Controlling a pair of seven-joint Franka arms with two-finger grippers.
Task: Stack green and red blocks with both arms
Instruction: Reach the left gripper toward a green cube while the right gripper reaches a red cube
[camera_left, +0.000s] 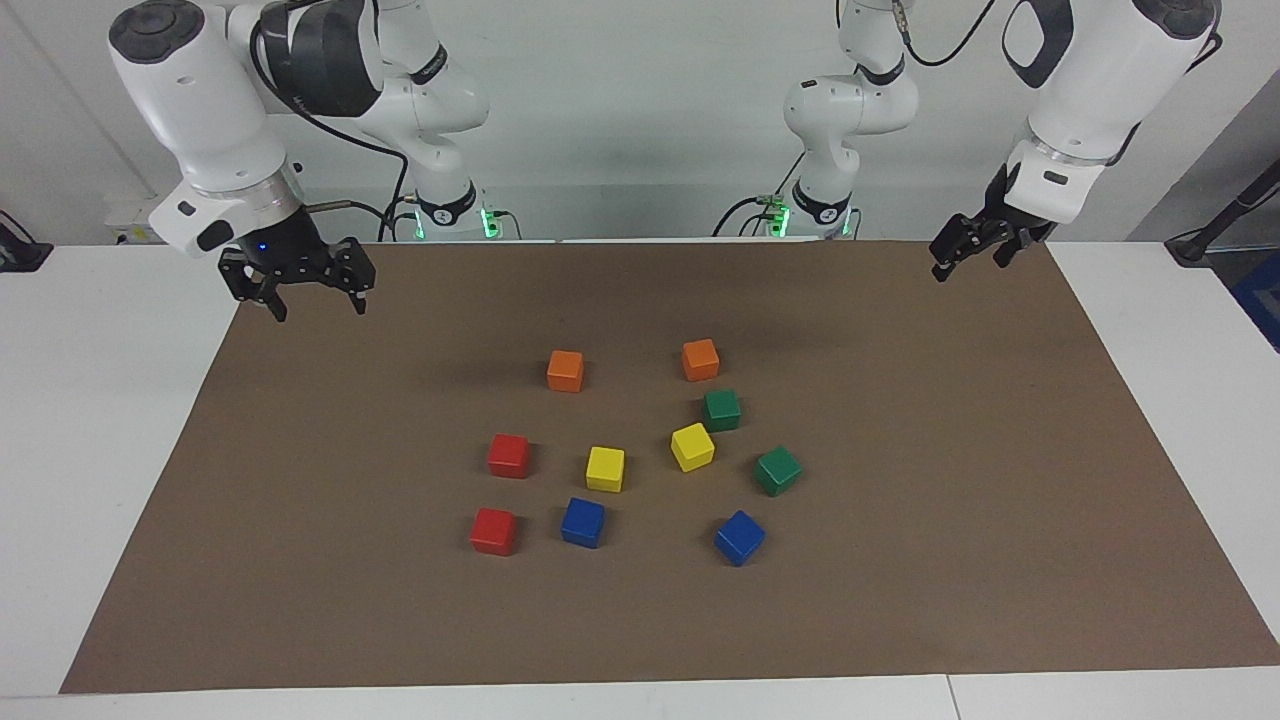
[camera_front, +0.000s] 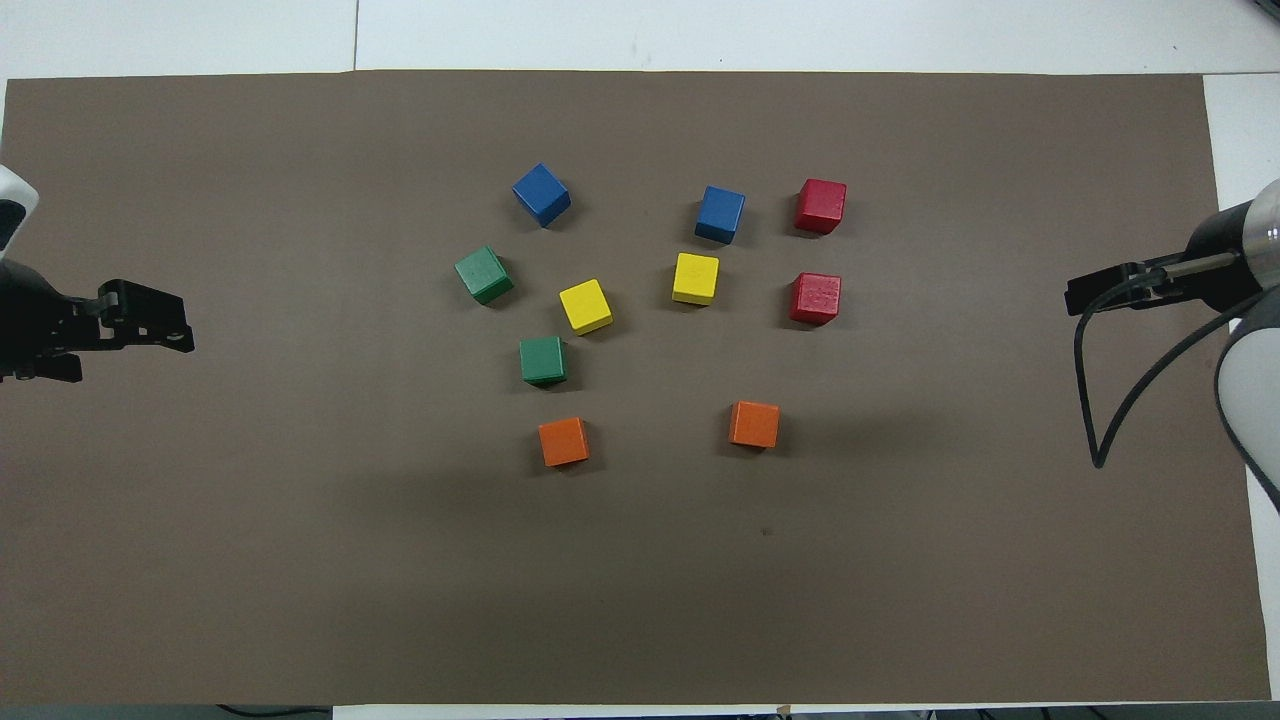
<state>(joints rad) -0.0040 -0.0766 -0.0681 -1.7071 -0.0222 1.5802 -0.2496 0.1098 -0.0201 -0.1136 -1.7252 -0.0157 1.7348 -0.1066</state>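
Observation:
Two dark green blocks (camera_left: 721, 409) (camera_left: 777, 470) lie on the brown mat toward the left arm's end; they also show in the overhead view (camera_front: 543, 360) (camera_front: 484, 274). Two red blocks (camera_left: 508, 455) (camera_left: 494, 530) lie toward the right arm's end, one farther from the robots than the other; they also show in the overhead view (camera_front: 815, 298) (camera_front: 821, 205). All four stand apart, none stacked. My right gripper (camera_left: 320, 305) (camera_front: 1080, 297) hangs open and empty over the mat's edge at its own end. My left gripper (camera_left: 968, 264) (camera_front: 140, 330) hangs open and empty over the mat's edge at its end.
Two orange cubes (camera_left: 565, 370) (camera_left: 700, 359) lie nearest the robots. Two yellow cubes (camera_left: 605, 468) (camera_left: 692, 446) and two blue cubes (camera_left: 583, 522) (camera_left: 739, 537) sit among the task blocks. The brown mat (camera_left: 950, 500) covers the white table.

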